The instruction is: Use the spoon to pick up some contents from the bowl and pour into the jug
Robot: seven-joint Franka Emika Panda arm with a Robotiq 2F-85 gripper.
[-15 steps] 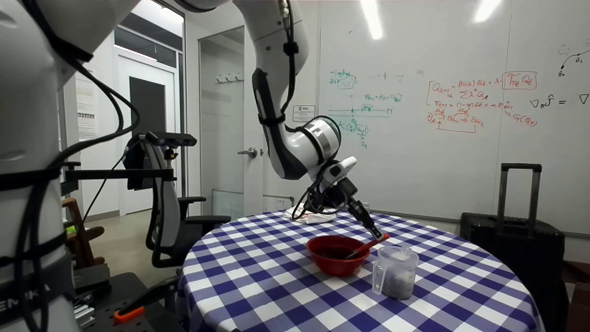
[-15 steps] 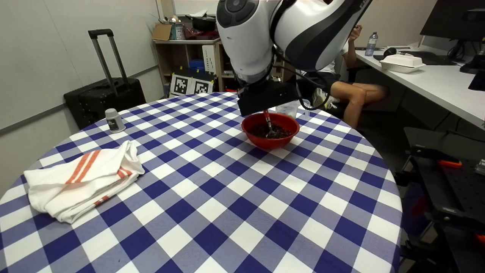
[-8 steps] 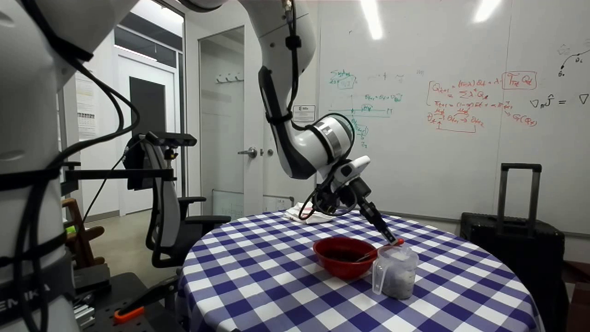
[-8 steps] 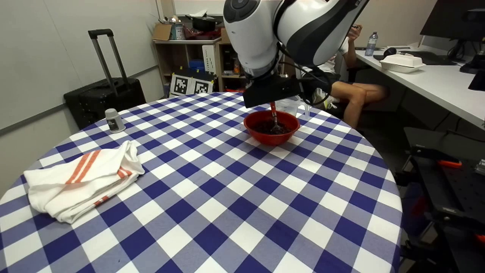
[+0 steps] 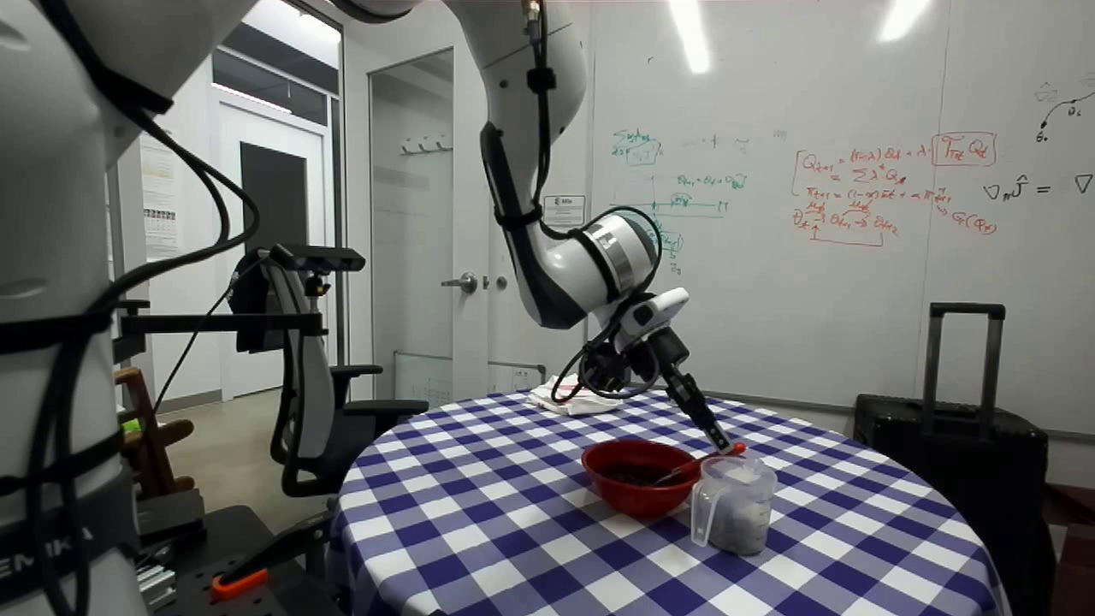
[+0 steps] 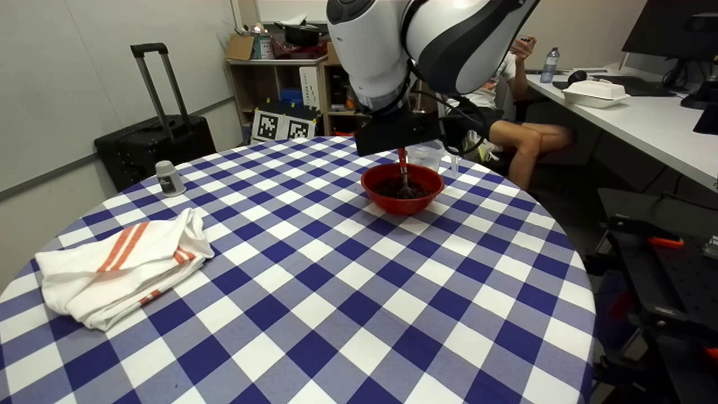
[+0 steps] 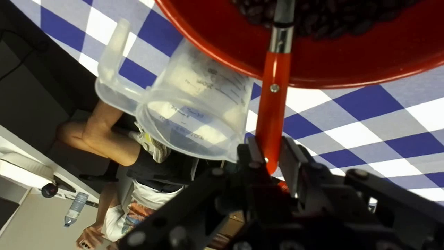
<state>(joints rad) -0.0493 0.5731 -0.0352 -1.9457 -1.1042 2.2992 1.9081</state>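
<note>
One each:
round red bowl [image 6: 399, 206], red-handled metal spoon [image 7: 272, 107], clear plastic jug [image 7: 204, 92], striped white cloth [image 6: 134, 265], small grey container [image 6: 170, 179].

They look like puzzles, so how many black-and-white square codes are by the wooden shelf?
2, in an exterior view: the left square code, nearer the suitcase, and the right square code beside it. The arm may hide more.
</note>
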